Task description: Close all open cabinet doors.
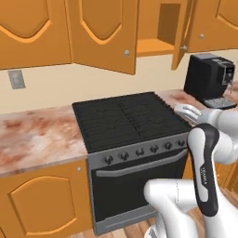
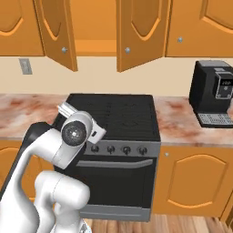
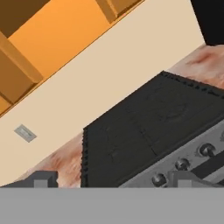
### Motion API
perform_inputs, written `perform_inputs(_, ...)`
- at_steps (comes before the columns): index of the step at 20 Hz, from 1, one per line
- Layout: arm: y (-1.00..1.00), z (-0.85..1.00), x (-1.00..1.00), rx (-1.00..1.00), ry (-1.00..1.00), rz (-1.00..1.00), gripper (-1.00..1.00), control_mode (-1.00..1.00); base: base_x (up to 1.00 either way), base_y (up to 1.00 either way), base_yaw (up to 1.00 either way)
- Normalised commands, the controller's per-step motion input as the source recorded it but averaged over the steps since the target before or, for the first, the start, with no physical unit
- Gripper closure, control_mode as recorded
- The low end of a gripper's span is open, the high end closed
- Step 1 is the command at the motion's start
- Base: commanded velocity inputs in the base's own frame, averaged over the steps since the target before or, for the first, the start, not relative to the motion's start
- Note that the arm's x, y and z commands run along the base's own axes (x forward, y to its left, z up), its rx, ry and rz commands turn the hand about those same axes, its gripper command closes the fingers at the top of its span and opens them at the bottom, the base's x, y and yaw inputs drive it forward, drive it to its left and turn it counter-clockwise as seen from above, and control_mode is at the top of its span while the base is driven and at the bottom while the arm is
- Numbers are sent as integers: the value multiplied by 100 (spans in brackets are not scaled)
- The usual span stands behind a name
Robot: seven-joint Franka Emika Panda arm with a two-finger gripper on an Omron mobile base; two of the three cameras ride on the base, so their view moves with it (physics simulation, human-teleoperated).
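My hand (image 3: 109,179) hangs wide open and empty over the stove (image 3: 148,127). In the right base view two doors (image 2: 142,32) stand swung out at 12 o'clock above it, baring the shelf (image 2: 95,48) between them. The coffee machine (image 2: 214,93) sits on the bench (image 2: 175,118) at 3 o'clock.

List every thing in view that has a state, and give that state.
Left cabinet door: open, swung outward.
Right cabinet door: open, swung outward.
Far-right wall door: shut.
Far-left wall door: shut.
Oven door: shut.
Base-cabinet door: shut.
Gripper: open, holding nothing, above the stove.
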Motion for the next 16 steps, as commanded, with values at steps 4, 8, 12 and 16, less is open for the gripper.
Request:
perform_inputs(4, 0, 0, 0, 0, 0, 0, -100, 100, 66, 0, 24)
perform_inputs(8, 0, 0, 0, 0, 0, 0, -100, 100, 52, 0, 15)
perform_inputs(12, 0, 0, 0, 0, 0, 0, -100, 100, 35, -5, 9)
perform_inputs(16, 0, 0, 0, 0, 0, 0, -100, 100, 26, -23, 6)
